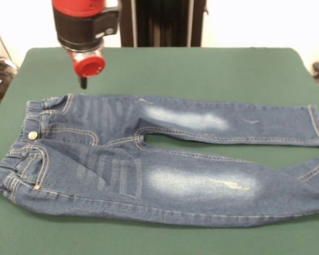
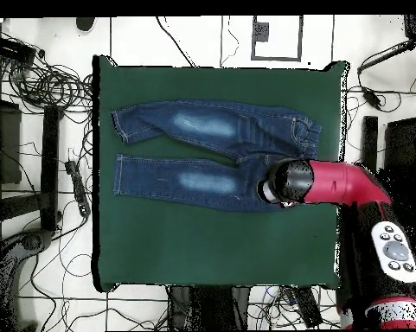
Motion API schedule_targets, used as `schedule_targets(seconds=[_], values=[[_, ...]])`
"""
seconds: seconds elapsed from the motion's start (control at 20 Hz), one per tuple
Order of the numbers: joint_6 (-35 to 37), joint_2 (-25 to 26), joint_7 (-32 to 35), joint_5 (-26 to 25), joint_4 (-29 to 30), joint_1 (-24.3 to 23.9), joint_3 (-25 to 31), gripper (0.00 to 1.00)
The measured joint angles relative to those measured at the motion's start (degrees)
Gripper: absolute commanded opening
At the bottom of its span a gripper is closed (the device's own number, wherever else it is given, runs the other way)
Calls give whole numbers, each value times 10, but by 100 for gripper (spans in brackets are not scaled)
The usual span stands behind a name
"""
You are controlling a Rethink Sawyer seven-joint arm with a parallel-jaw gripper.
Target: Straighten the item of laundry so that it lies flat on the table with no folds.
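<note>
Jeans (image 1: 149, 159), the item of laundry in this task, lie spread on the green worktop (image 1: 202, 69), and you can see them almost flat in both views. In the front view the waist with its metal buttons is at the left side and the 2 legs go to the right. The far leg lies straight, with its hemmed cuff flat near the right edge of the worktop. The near leg is longer in the picture and its cuff end is turned a little upward at the right border, where a small fold shows. The waistband at the near left corner looks bunched and slightly lifted. Each thigh has 1 faded whitish patch. A narrow green gap separates the 2 legs from the crotch to the cuffs. You see the pincer (image 1: 83, 82) under the red cap of the arm, to the right of the far corner of the waistband, well above the cloth. Only a small dark tip is visible, so I cannot tell if it is wide or narrow. In the overhead view the arm's head (image 2: 289, 181) covers the waist part of the jeans.
</note>
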Motion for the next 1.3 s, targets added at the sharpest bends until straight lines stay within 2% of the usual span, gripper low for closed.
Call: schedule_targets(seconds=[0.35,0.65,1.3], values=[[0,-1,-65,-26,-12,-34,15,0],[0,7,-116,-28,-40,-61,41,0],[0,43,-142,-28,-83,-70,68,0]])
